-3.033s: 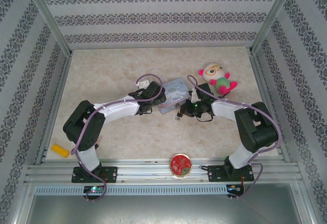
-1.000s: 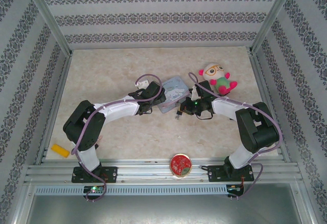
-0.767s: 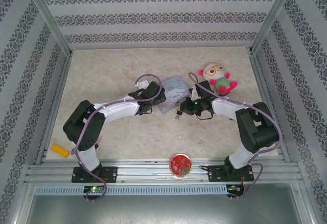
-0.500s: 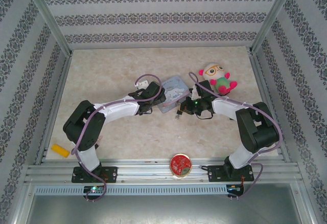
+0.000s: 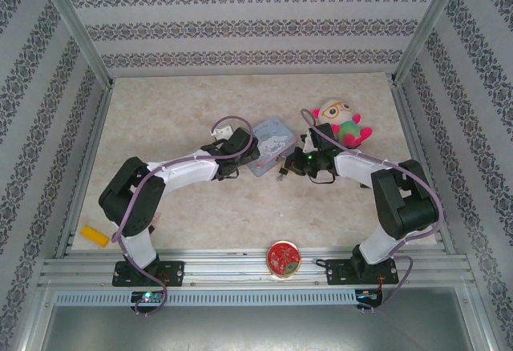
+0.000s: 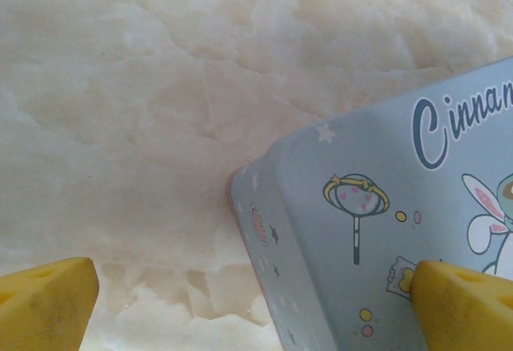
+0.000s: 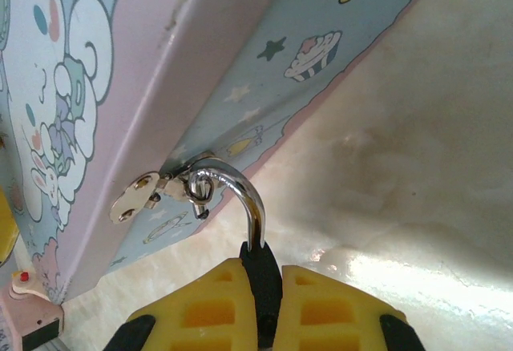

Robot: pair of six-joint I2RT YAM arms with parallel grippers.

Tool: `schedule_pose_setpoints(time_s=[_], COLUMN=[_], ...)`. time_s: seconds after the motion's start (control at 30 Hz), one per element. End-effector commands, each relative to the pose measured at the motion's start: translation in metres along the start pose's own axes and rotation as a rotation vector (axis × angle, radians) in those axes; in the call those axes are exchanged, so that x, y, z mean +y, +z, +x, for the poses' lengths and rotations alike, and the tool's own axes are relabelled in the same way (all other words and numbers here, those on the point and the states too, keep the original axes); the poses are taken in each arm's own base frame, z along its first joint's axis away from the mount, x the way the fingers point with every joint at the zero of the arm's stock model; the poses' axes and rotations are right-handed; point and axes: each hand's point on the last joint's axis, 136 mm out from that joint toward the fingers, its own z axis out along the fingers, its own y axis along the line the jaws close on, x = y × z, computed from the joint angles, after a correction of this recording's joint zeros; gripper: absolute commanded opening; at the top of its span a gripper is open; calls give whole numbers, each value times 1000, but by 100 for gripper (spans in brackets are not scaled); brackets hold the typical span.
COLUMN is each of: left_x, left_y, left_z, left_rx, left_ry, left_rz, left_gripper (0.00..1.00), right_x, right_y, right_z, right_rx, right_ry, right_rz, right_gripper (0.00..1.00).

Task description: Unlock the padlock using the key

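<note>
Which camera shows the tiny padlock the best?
The right wrist view. Up close, the padlock hooks its silvery shackle through the latch of the blue tin, and its dark body sits pinched in the right claw. In the top view it is just a tiny dark speck beside the tin.

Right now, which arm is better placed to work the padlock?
Right. The right fingers are shut on the padlock, its shackle hooked to the tin. The left fingers sit open astride its corner.
</note>
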Motion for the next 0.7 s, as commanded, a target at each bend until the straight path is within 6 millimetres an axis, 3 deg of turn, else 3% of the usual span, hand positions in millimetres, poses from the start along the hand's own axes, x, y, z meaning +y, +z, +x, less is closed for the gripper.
schedule_pose_setpoints(time_s=[0.0,0.67], left_x=[23,35], left_y=[4,5], left_z=[14,18], left_rx=[46,57], left_ry=[14,-35], left_rz=[-65,-65], left_gripper=[99,99], right_x=[14,17], right_y=[-9,-13], right_z=[-20,-25], right_rx=[-72,-96], right_ry=[-13,3], right_rz=[-46,-72], right_gripper=[0,0])
